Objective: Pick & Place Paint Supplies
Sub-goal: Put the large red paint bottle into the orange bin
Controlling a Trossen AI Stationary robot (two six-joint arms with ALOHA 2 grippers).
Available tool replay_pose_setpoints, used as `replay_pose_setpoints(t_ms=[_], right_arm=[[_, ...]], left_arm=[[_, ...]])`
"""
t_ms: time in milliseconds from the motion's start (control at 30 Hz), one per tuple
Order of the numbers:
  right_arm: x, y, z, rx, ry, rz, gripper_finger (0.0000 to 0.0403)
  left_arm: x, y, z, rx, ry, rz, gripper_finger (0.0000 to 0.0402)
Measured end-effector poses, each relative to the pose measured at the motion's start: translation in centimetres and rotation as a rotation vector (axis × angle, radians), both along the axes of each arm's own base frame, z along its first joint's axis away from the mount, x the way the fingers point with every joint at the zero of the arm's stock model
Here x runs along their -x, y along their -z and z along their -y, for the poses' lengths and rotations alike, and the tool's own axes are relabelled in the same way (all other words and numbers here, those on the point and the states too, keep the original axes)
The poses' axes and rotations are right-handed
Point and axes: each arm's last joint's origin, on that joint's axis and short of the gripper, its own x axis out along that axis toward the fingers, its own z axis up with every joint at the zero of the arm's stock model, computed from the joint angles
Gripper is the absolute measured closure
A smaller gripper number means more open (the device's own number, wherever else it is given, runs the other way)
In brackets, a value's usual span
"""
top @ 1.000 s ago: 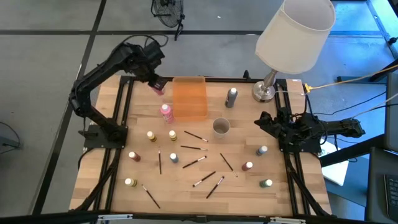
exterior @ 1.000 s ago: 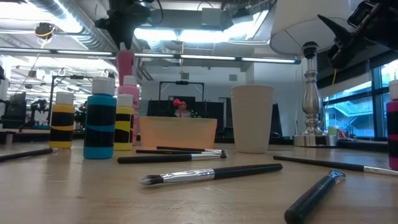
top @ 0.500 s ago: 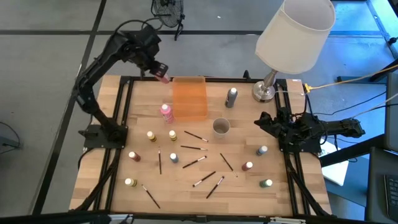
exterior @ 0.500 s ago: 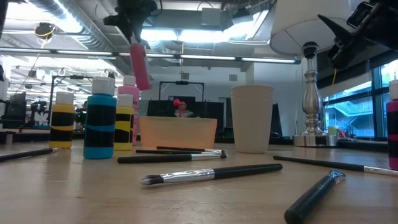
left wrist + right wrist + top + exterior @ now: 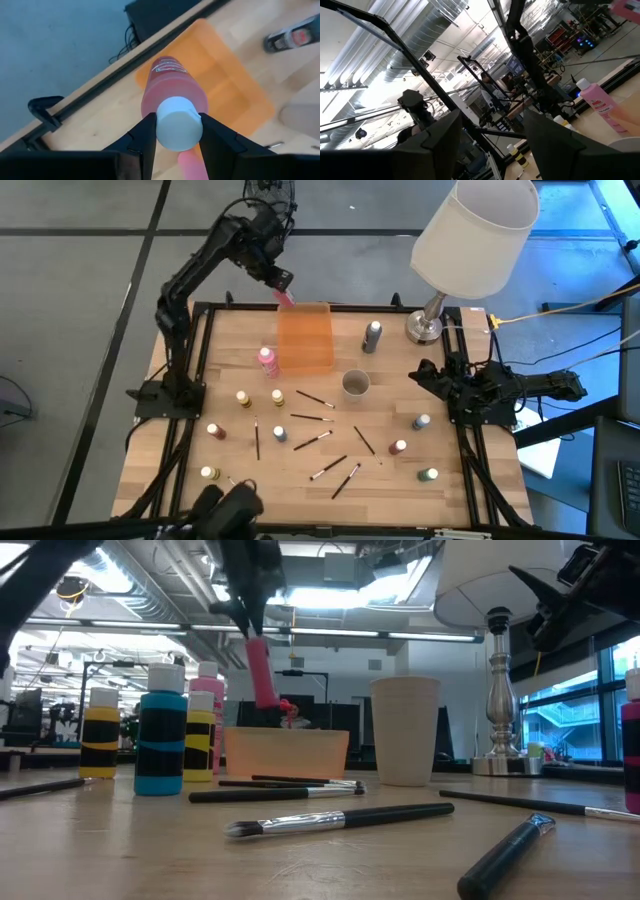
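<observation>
My left gripper point(image 5: 281, 281) is shut on a pink paint bottle point(image 5: 286, 297) with a white cap, held in the air over the far left corner of the orange tray point(image 5: 305, 340); the low view shows the bottle point(image 5: 260, 675) tilted above the tray point(image 5: 285, 752). A second pink bottle point(image 5: 267, 360) stands on its base beside the tray's left wall. Other small bottles and several dark-handled brushes point(image 5: 312, 418) lie spread over the table's near half. My right gripper point(image 5: 420, 372) waits open at the table's right edge. My left gripper pinches the pink bottle's white cap point(image 5: 179, 125) between its two fingers point(image 5: 142, 137), one on each side. The fingers point down and slant toward the table's right. The body point(image 5: 172, 90) hangs below them, lifted clear and tilted, its base over the tray.
A grey bottle point(image 5: 373, 337), a round cup point(image 5: 355, 384) and a lamp point(image 5: 470, 235) with a metal foot point(image 5: 424, 328) stand right of the tray. Yellow bottles point(image 5: 243, 398) stand at the near left. A dark shape point(image 5: 225, 505) shows at the near edge.
My left gripper has carried the pink bottle toward the table's right and far edge, from left of the tray to over its far left corner. The bottle has tipped from upright to slanted. A dark shape has appeared at the near edge.
</observation>
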Motion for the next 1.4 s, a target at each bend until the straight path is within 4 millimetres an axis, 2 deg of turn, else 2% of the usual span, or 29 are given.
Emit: replay_pose_setpoints(t_ms=[200, 400, 1133, 1400], right_arm=[[0.0, 0.0, 0.0, -0.001, 0.002, -0.003, 0.0183], [0.0, 0.1, 0.0, -0.002, 0.010, -0.012, 0.0183], [-0.1, 0.3, 0.1, -0.006, 0.035, -0.030, 0.0183], [-0.1, 0.3, 0.1, -0.006, 0.035, -0.033, 0.0183]], left_arm=[[-0.5, 2.2, -2.0, 0.058, 0.007, -0.025, 0.0282], [-0.8, 3.4, -3.0, 0.083, 0.019, -0.044, 0.0282], [-2.8, 7.7, -4.8, 0.164, 0.070, -0.118, 0.0282], [-2.9, 8.1, -5.0, 0.151, 0.079, -0.144, 0.0282]])
